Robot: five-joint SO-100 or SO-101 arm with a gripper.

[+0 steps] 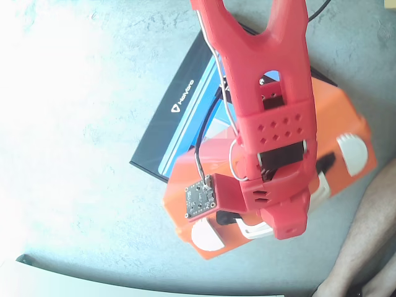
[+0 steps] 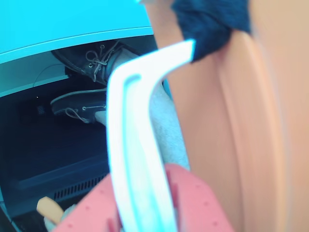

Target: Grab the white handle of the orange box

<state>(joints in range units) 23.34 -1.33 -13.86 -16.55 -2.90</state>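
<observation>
The orange box [image 1: 334, 124] lies on the grey floor, partly on a flat dark box. My red gripper [image 1: 272, 226] is over the orange box's near edge, where the white handle [image 1: 255, 231] shows just under it. In the wrist view the white handle [image 2: 135, 130] runs up close between the two red jaws of my gripper [image 2: 145, 212], with the orange box wall [image 2: 251, 121] on the right. The jaws look shut on the handle.
A dark and blue Holybro box [image 1: 185, 105] lies under the orange box's far left. White clasps [image 1: 207, 236] [image 1: 354, 151] sit on the orange box. A person's leg shows at the lower right. The table edge [image 1: 93, 275] runs along the bottom.
</observation>
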